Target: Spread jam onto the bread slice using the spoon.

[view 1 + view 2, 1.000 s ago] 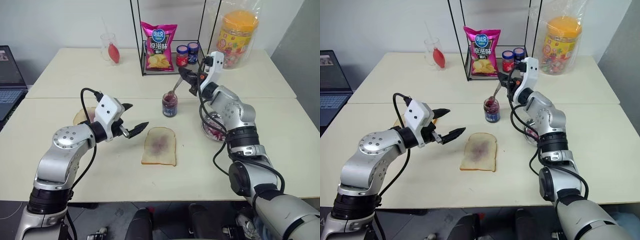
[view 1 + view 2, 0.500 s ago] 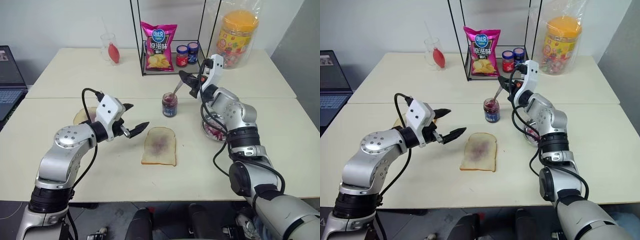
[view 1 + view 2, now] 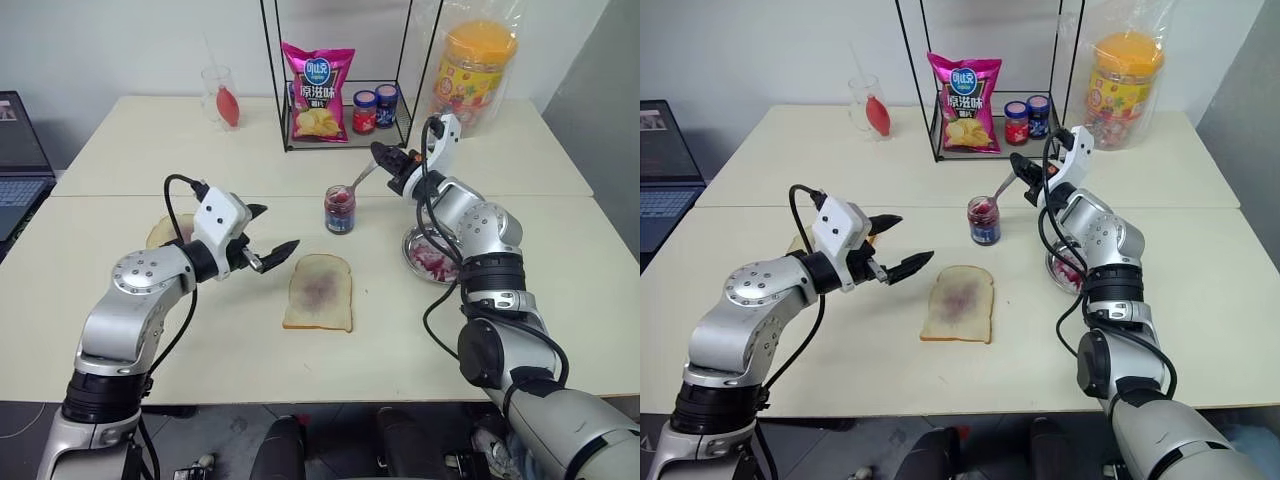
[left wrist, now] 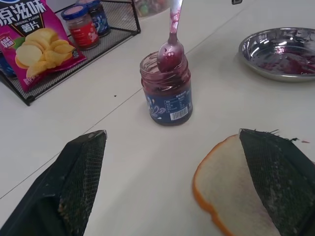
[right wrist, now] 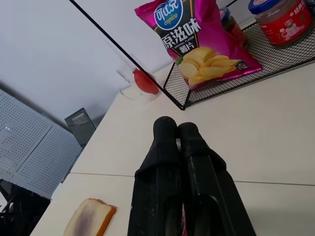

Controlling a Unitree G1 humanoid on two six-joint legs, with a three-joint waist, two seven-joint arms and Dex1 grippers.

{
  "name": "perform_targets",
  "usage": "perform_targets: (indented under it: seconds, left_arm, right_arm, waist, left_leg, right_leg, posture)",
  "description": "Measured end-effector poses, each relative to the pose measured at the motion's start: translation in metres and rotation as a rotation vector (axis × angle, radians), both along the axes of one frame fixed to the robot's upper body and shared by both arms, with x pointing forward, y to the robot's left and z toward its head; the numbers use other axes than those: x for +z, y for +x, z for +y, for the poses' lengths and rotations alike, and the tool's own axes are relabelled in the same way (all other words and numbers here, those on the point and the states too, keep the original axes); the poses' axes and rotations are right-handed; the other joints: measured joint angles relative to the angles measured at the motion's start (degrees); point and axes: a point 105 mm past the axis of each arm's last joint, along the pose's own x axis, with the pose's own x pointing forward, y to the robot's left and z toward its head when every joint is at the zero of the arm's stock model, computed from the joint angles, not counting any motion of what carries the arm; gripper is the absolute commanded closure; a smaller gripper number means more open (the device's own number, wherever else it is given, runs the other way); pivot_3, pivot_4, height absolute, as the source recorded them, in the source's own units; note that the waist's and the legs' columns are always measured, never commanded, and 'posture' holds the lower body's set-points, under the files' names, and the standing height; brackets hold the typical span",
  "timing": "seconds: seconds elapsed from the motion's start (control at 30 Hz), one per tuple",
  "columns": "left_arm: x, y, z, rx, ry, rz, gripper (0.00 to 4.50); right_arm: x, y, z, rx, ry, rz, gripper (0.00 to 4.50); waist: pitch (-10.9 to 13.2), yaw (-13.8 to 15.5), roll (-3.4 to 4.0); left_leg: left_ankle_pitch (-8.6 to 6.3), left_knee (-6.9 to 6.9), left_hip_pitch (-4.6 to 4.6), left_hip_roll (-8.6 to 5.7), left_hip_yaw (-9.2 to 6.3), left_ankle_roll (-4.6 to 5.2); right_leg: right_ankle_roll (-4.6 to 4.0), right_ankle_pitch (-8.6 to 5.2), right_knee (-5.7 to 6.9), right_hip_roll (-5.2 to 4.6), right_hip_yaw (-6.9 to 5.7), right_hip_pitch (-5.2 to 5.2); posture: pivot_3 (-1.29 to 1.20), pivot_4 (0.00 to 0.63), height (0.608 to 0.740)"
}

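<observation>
The jam jar point(image 3: 339, 209) stands open at mid-table, dark jam inside and a blue label on the glass point(image 4: 166, 88). My right gripper point(image 3: 384, 158) is shut on the handle of the silver spoon point(image 3: 362, 178), up and to the right of the jar. The spoon slants down to the jar's mouth, and its bowl point(image 4: 170, 54) is coated with jam at the rim. The bread slice point(image 3: 319, 291) lies flat in front of the jar with a faint purple smear. My left gripper point(image 3: 272, 232) hovers open just left of the bread, holding nothing.
A metal bowl point(image 3: 432, 255) with jam traces sits right of the bread. A browner slice point(image 3: 165, 230) lies behind my left arm. At the back stand a wire rack point(image 3: 340, 70) with a chips bag and two small jars, a candy tub point(image 3: 474, 75) and a glass point(image 3: 220, 98). A laptop point(image 3: 20, 160) is far left.
My right gripper has shifted right and rolled, so the spoon's handle leans further right while its bowl stays at the jar's mouth. The left arm has kept still.
</observation>
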Motion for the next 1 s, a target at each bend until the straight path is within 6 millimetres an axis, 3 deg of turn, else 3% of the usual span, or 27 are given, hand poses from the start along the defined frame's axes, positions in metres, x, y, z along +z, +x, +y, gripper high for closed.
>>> perform_targets:
  seconds: [0.77,1.0]
  left_arm:
    - [0.002,0.002,-0.004,-0.009,-0.013,-0.012,0.0]
    - [0.007,0.0,-0.004,-0.022,-0.062,-0.019,0.0]
  right_arm:
    - [0.007,0.002,-0.004,-0.011,0.092,0.027,4.48]
    - [0.02,0.0,-0.001,0.018,0.139,0.025,4.48]
  waist:
    - [0.0,0.0,0.0]
    - [0.0,-0.01,0.0]
  left_leg:
    - [0.0,0.0,0.0,0.0,0.0,0.0]
    - [0.0,-0.01,0.0,0.0,0.0,0.0]
  right_leg:
    - [0.0,0.0,0.0,0.0,0.0,0.0]
    - [0.0,0.0,0.0,0.0,0.0,0.0]
  posture:
    - [0.0,0.15,0.74]
    - [0.0,0.15,0.74]
